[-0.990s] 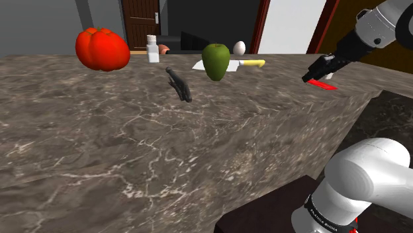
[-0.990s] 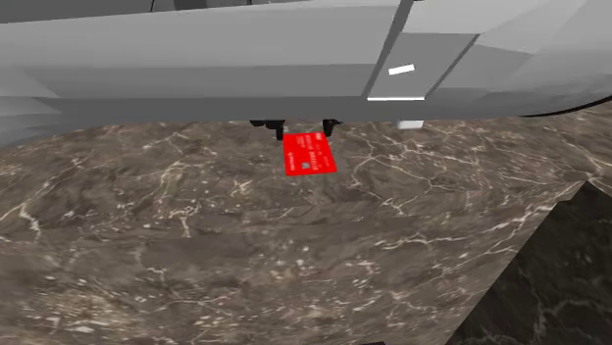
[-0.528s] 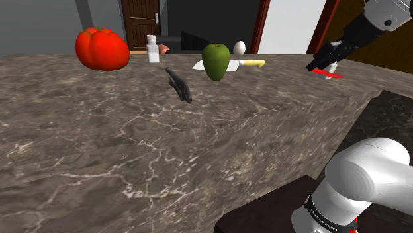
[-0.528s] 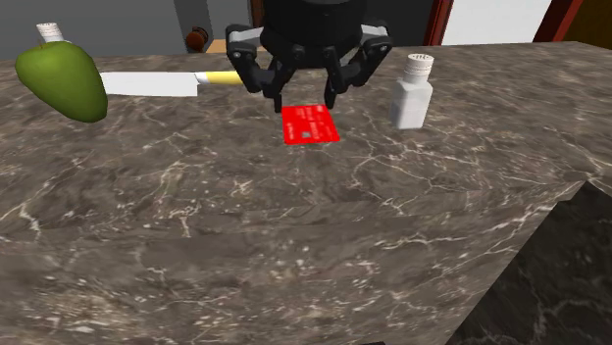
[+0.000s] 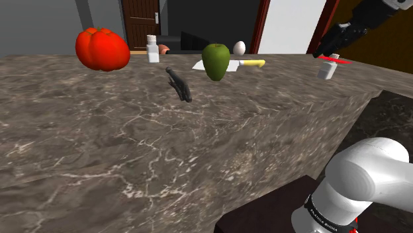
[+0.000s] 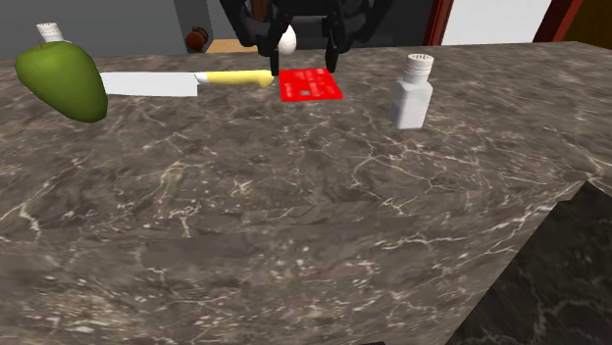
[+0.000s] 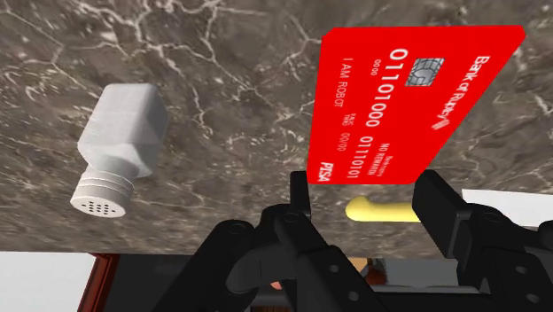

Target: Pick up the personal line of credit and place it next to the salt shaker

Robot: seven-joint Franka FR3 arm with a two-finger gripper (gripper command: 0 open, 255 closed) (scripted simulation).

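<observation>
Wrist view is showing the tool (image 7: 368, 191) pinching the red card (image 7: 412, 102) by one edge, carrying it clear above the worktop (image 7: 221, 53). The salt shaker (image 7: 120, 142) is standing near, but lifting the card higher looks likely.

Marbled counter (image 5: 132, 145) carries shaker (image 6: 411, 91), knife (image 6: 186, 81), green fruit (image 6: 65, 80).

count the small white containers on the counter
2: the salt shaker at the shoulder view's right, by the red card, and a bottle beside the red vegetable; others may be hidden.
</observation>
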